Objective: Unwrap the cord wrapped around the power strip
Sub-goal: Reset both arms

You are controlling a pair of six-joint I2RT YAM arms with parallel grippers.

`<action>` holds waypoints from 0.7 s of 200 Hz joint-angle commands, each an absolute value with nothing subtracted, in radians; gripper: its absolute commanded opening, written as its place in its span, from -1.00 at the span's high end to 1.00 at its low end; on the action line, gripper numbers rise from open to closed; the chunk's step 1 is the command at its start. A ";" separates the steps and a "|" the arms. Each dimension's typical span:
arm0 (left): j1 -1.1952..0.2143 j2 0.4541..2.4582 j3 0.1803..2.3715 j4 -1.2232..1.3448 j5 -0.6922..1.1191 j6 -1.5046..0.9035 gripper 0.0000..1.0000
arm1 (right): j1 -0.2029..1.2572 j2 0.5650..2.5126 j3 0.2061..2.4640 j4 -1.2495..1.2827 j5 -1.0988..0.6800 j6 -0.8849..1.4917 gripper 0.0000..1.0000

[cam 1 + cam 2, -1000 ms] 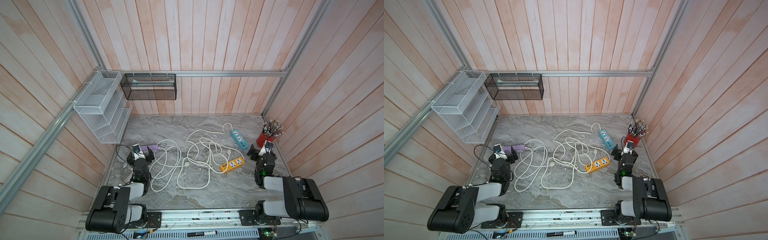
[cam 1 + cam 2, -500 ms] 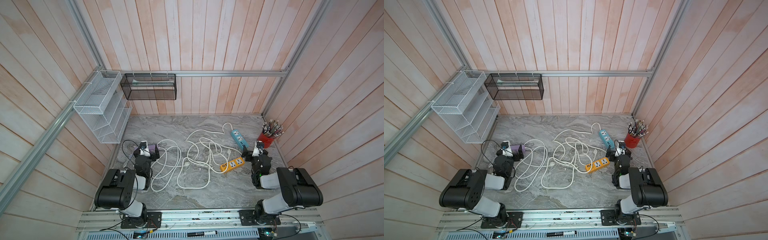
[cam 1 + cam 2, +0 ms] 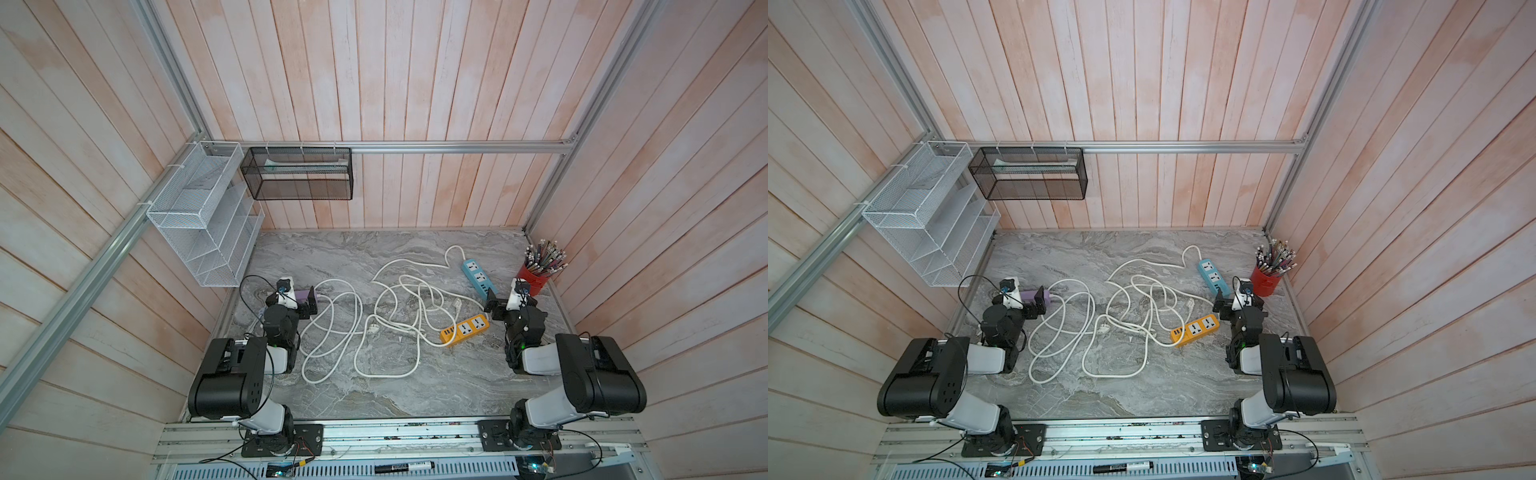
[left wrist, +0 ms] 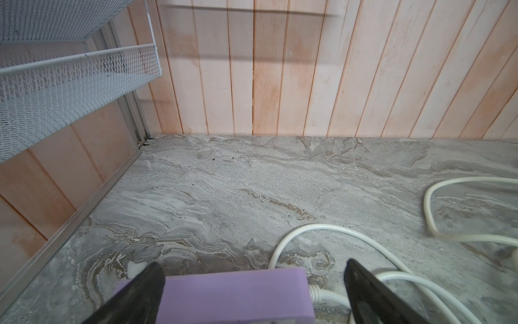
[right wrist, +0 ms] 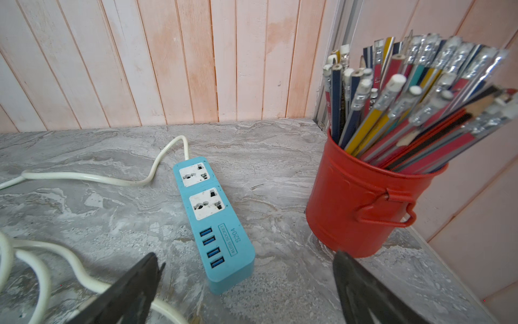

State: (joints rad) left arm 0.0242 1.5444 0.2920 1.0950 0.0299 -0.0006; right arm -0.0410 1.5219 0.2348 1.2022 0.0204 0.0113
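Observation:
Three power strips lie on the grey marble table (image 3: 332,257): purple (image 3: 306,296), blue (image 3: 478,277) and orange (image 3: 465,329). Their white cords (image 3: 390,328) sprawl in loose tangled loops across the middle, and one loop passes over the orange strip's USB end. My left gripper (image 3: 309,305) stands open, its jaws either side of the purple power strip (image 4: 232,294), whose cord (image 4: 322,228) leaves the end by one finger. My right gripper (image 3: 492,305) is open and empty, just short of the blue strip's (image 5: 213,213) USB end.
A red cup of pencils (image 3: 538,278) stands at the right edge, close beside my right gripper (image 5: 246,256). A white wire rack (image 3: 203,216) hangs on the left wall over the table corner. A black mesh basket (image 3: 297,174) hangs on the back wall.
Both arms swung inward. My left gripper moved right, over the purple strip. My right gripper moved left, away from the pencil cup toward the blue strip. Both stayed open.

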 commanded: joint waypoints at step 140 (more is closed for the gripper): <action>0.026 1.541 0.298 1.088 0.052 -0.006 -1.00 | -0.042 1.521 0.259 1.178 0.002 0.015 -0.97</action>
State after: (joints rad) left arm 0.0242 1.5448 0.2920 1.0916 0.0307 -0.0010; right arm -0.0410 1.5219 0.2348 1.1961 0.0200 0.0113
